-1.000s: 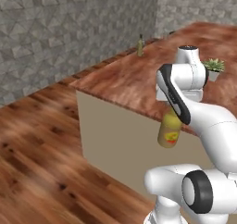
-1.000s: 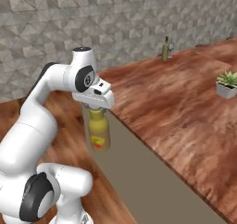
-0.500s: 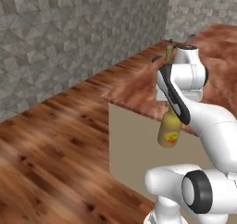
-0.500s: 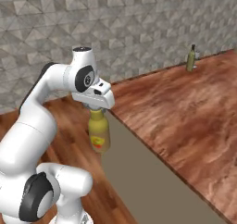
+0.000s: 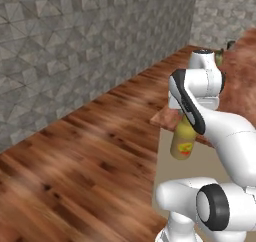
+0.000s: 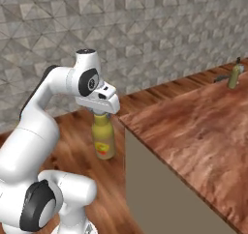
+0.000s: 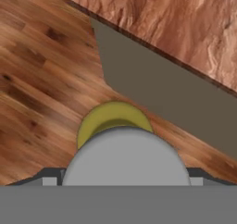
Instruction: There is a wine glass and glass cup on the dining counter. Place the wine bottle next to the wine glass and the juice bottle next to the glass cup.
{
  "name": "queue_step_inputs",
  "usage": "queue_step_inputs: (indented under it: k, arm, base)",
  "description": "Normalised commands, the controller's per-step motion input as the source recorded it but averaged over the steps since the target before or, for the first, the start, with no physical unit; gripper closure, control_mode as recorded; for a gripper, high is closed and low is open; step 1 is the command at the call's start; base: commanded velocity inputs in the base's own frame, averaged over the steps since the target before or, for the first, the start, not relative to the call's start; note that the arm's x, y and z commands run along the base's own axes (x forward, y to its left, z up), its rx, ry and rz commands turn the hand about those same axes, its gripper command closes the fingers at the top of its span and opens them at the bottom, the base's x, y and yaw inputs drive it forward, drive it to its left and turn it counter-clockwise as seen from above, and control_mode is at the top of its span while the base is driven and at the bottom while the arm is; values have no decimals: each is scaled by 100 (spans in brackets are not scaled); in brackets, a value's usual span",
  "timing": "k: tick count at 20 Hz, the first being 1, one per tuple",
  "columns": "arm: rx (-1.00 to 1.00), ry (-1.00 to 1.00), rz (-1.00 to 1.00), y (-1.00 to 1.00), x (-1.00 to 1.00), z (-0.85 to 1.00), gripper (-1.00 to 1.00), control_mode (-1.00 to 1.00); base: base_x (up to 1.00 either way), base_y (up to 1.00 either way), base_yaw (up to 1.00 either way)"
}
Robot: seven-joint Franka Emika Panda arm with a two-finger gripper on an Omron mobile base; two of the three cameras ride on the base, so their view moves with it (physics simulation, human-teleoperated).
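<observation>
Room: grey stone wall [image 6: 160, 30], wood-plank floor [image 5: 85, 151]
Desk: reddish-brown top [image 6: 193, 126], its corner just beside the arm, beige side panel below
Juice bottle: yellow, red-marked label, upright [image 6: 103, 138], hanging above the floor, off the desk's edge [image 5: 182, 138]
End effector: clamped on the juice bottle's neck [image 6: 100, 113]; fingers hidden, so contact seems firm
Wine bottle: small olive shape [image 6: 234, 75], standing far back on the desk
</observation>
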Motion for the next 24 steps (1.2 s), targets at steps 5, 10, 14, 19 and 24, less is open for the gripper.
queue_step_inputs:
  k: [5, 10, 14, 19, 24]
  arm:
    - [0, 0, 0, 0, 0, 0, 100, 100]
    - [0, 0, 0, 0, 0, 0, 100, 100]
    - [0, 0, 0, 0, 0, 0, 100, 100]
    - [0, 0, 0, 0, 0, 0, 100, 100]
    - [0, 0, 0, 0, 0, 0, 100, 100]
  base:
    - [77, 61, 0]
    - [78, 55, -1]
    - [84, 38, -13]
    - [81, 39, -20]
    - [74, 39, -31]
